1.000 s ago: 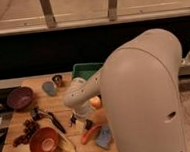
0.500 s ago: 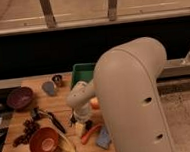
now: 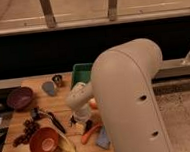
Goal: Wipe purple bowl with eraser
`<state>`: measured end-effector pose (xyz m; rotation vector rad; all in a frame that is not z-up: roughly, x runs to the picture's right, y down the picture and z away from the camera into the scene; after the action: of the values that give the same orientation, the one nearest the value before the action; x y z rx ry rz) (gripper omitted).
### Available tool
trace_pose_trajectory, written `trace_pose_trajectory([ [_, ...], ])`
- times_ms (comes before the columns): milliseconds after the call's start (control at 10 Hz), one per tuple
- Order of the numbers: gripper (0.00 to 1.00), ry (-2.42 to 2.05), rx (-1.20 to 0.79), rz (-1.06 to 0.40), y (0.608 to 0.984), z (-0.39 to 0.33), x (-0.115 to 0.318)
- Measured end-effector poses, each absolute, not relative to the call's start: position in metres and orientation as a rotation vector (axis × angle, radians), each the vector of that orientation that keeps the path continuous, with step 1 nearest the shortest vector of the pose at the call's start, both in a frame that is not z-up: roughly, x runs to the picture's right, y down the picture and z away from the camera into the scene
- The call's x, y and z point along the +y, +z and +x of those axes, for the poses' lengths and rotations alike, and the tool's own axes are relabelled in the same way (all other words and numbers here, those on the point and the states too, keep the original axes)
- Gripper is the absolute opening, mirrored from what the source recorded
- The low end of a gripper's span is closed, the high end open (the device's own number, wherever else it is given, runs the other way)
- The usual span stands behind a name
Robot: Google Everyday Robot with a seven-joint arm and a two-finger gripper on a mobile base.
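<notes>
The purple bowl (image 3: 20, 98) stands at the table's left edge, upright and apart from everything else. A knife with a black handle lies slantwise on the table between the grapes and my arm. My gripper (image 3: 78, 122) hangs below the white wrist near the table's middle. It is just right of the knife and far right of the purple bowl. The large white arm link hides the right part of the table.
An orange-red bowl (image 3: 43, 141) sits at the front left with a banana (image 3: 68, 145) beside it. Dark grapes (image 3: 25, 130), a carrot (image 3: 90, 133), a light-blue pad (image 3: 103, 138), a grey-blue rounded object (image 3: 49, 87), a small cup (image 3: 57, 79) and a green bin (image 3: 81, 74) are also on the table.
The big white arm link is about where it was. The wrist and gripper have shifted down, toward the table. The objects have not moved.
</notes>
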<state>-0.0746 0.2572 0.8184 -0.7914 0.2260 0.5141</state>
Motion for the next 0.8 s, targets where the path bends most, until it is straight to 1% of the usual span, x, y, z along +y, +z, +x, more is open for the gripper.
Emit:
trace_pose_trajectory([
  [100,0.23,0.515,0.227,-0.79,0.818,-0.074,0.255],
  [200,0.11,0.515,0.226,-0.79,0.816,-0.074,0.253],
  [300,0.03,0.515,0.227,-0.792,0.814,-0.074,0.252],
  [400,0.0,0.513,0.228,-0.794,0.812,-0.074,0.252],
  [600,0.0,0.504,0.221,-0.788,0.809,-0.075,0.251],
  [800,0.0,0.496,0.198,-0.751,0.794,-0.075,0.235],
])
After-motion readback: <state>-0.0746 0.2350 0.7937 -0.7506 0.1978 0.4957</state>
